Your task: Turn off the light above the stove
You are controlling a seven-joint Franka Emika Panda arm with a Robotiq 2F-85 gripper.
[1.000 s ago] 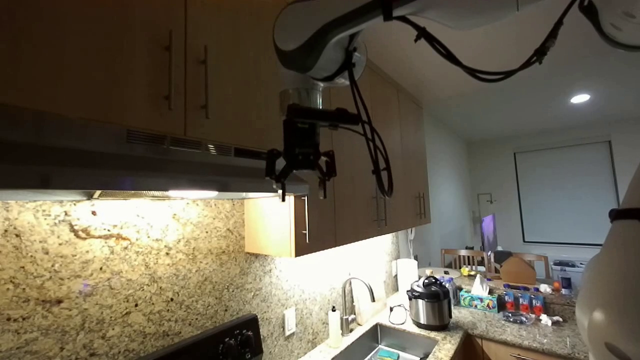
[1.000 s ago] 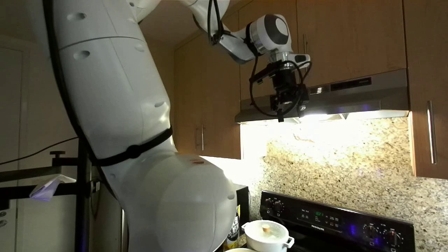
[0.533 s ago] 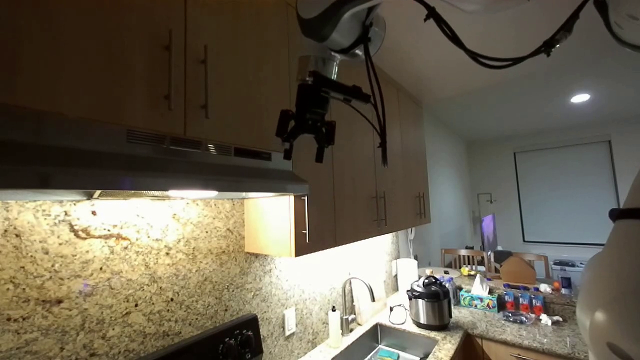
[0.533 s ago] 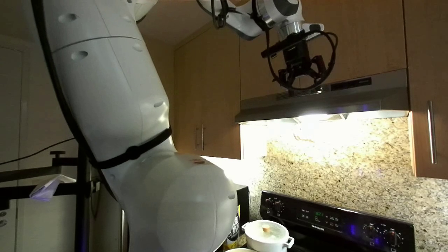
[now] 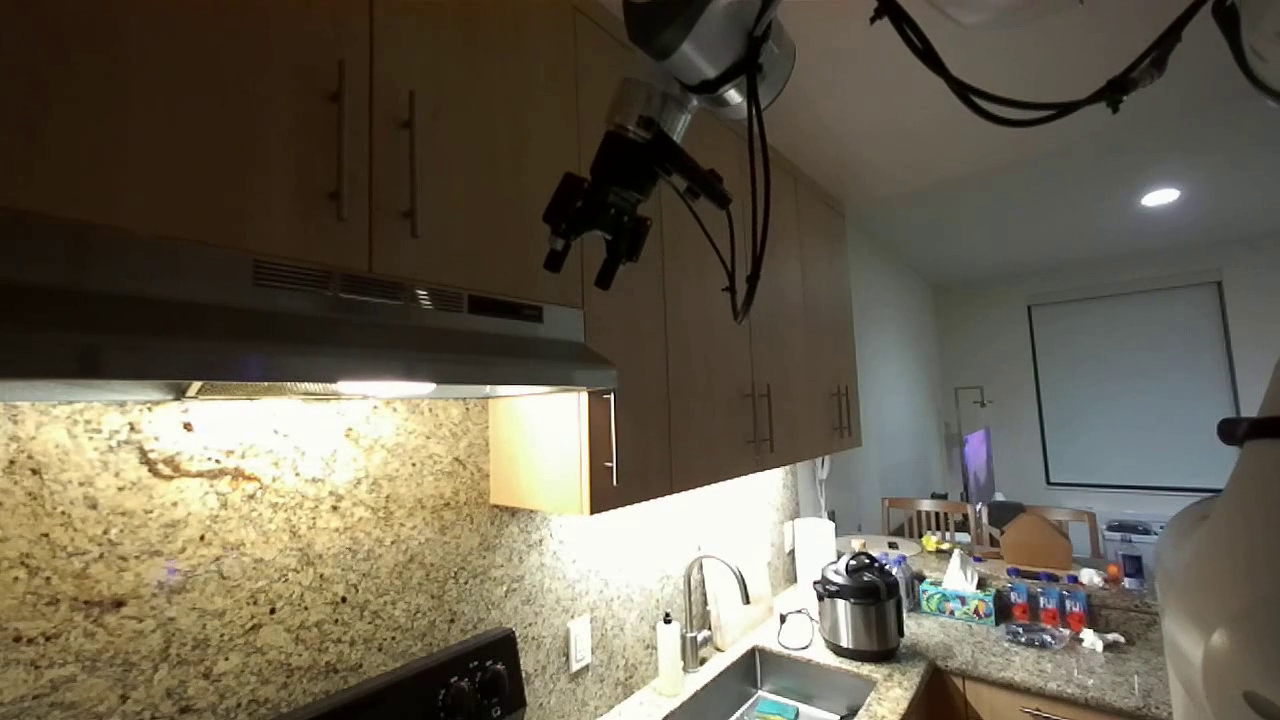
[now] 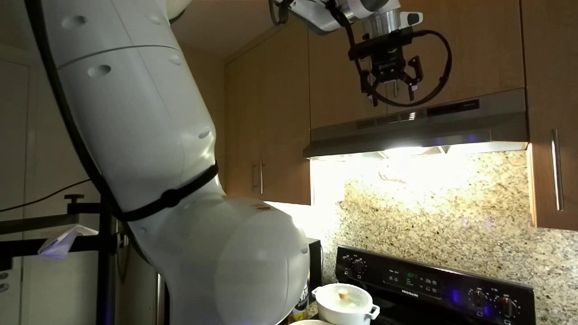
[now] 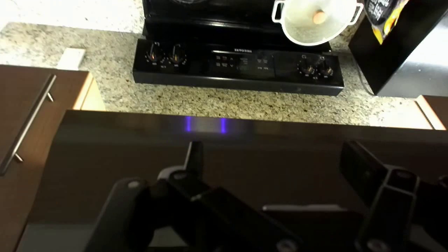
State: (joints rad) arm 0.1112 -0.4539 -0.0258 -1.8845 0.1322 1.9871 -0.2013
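The range hood (image 5: 300, 340) hangs under the upper cabinets and also shows in an exterior view (image 6: 451, 128). Its light (image 5: 385, 388) is lit on the underside, bright also in an exterior view (image 6: 406, 150). A dark control strip (image 5: 505, 307) is on the hood's front face, also visible in an exterior view (image 6: 453, 108). My gripper (image 5: 580, 268) is open and empty, tilted, above the hood's front edge and apart from it. In the wrist view the gripper's spread fingers (image 7: 196, 157) are over the dark hood top (image 7: 273, 134). The switches are too small to make out.
Cabinet doors with bar handles (image 5: 412, 165) stand behind the gripper. The black stove panel (image 6: 433, 280) is below, with a white lidded pot (image 6: 344, 304) beside it. A cable loop (image 6: 445, 67) hangs by the gripper. A sink (image 5: 800, 680) and pressure cooker (image 5: 860, 610) stand further along.
My gripper has risen from near the hood's lower edge to above its front face. It has also tilted. The gripper stays open and the hood light stays lit.
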